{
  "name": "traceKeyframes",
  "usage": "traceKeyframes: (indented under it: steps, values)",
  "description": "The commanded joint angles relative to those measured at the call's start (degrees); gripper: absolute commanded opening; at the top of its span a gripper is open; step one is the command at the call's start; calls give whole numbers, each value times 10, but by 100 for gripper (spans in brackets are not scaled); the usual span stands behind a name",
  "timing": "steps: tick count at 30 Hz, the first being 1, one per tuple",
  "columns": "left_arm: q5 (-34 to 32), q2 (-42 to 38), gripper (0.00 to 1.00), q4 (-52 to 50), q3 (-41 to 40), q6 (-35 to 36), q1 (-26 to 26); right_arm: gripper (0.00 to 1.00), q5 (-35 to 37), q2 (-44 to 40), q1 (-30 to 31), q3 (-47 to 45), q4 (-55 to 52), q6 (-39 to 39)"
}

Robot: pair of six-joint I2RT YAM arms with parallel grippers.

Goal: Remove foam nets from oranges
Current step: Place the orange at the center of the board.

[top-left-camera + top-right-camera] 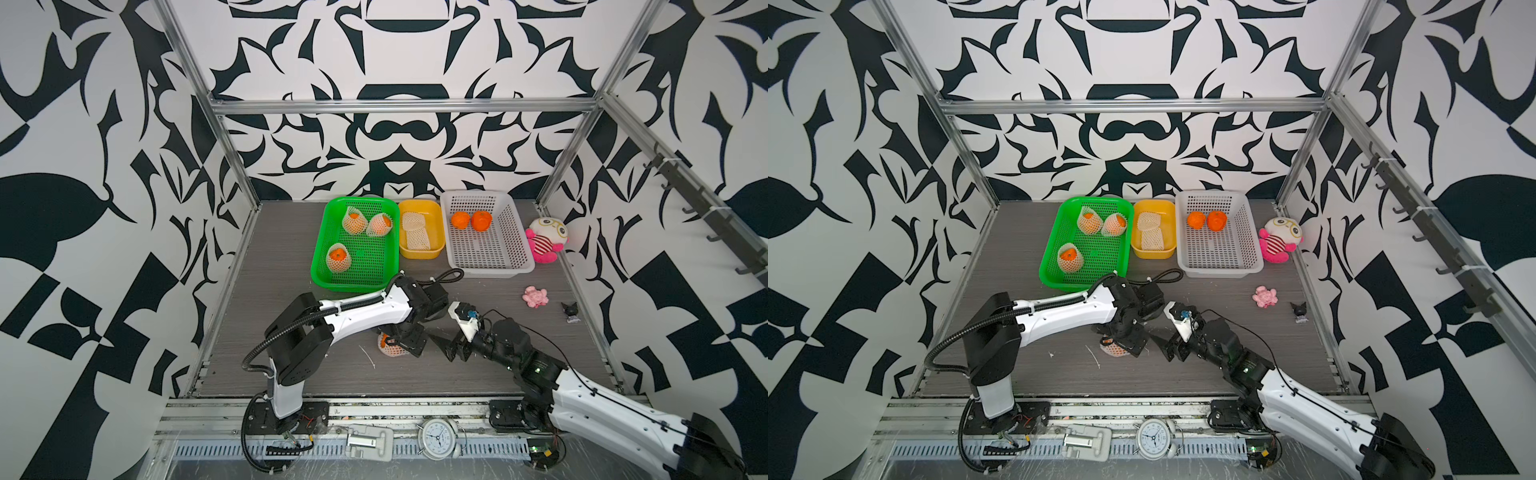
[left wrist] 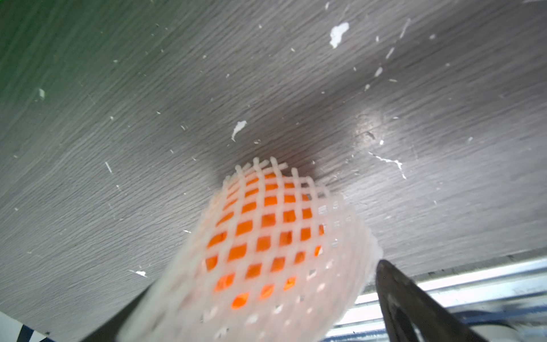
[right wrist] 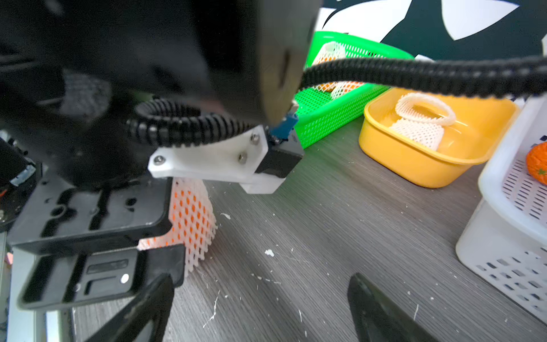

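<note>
The left wrist view shows left fingers seemingly released around the netted orange, which the left arm mostly hides in both top views. The right fingers gape empty nearby.

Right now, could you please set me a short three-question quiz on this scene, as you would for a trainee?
1. How many netted oranges lie in the green basket?
2. True or false: the yellow tub holds two bare oranges.
3. The right gripper is: A) shut on a net, B) open with nothing between its jaws, C) out of view.
Key: 1. Three. 2. False; it holds two empty foam nets. 3. B.
</note>
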Motion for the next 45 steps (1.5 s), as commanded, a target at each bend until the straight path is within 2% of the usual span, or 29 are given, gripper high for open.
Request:
traceKeyframes:
  steps: [1, 14, 18, 23, 29, 35, 40, 45]
  values:
    - [17, -16, 100, -15, -12, 1, -5, 95, 20, -24, 2, -9, 41, 28]
    - [25, -37, 99, -12, -17, 9, -5, 91, 55, -112, 2, -23, -17, 57]
    - [33, -44, 99, -8, -19, 24, -1, 84, 29, -85, 2, -35, 4, 81]
    - [40, -51, 100, -10, -5, 34, 6, 79, -7, -11, 2, -50, 78, 116]
    - [40, -55, 99, -22, 17, 38, 10, 77, -31, 39, 2, -44, 117, 126]
    - [47, -66, 99, -15, 6, 37, 14, 73, -52, 69, 2, -54, 149, 164]
    - [50, -76, 99, -6, 4, 29, 16, 73, -61, 90, 2, -60, 161, 173]
    - [49, -120, 99, 24, -3, 8, 30, 78, -60, 80, 2, -51, 153, 144]
